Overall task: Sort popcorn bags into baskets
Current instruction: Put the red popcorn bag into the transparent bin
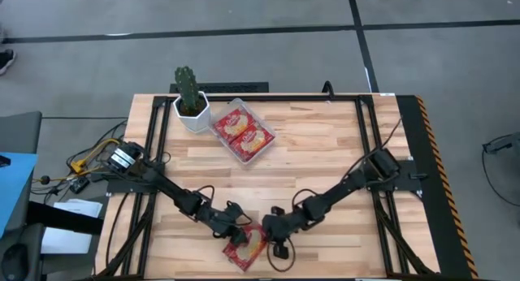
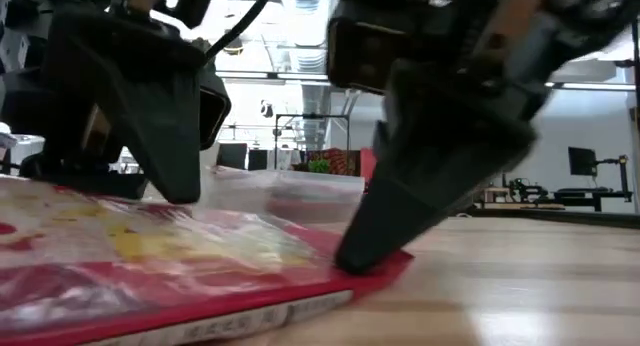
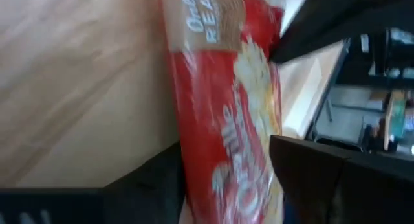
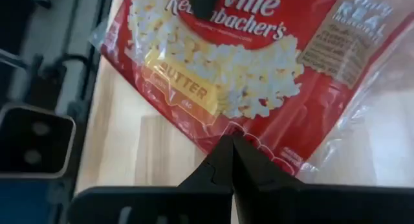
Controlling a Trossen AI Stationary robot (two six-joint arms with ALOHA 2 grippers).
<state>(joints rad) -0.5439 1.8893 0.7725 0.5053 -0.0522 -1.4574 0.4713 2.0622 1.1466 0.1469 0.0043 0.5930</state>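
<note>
Here, both arms are reached low to the bench's (image 1: 325,143) near edge. The left claw (image 1: 237,230) is closing on a popcorn bag (image 1: 246,247); the right claw's (image 4: 231,160) shut tips are pressed on the bag's edge just beside it.

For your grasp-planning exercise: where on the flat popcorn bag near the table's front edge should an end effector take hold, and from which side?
Grip the popcorn bag by a thin outer edge, coming in low from the side: it lies flat on the table, so its broad face offers nothing to pinch.

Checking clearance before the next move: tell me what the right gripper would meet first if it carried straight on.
The right gripper, fingers shut, likely meets the popcorn bag first; its tips already seem on the bag's edge.
</note>
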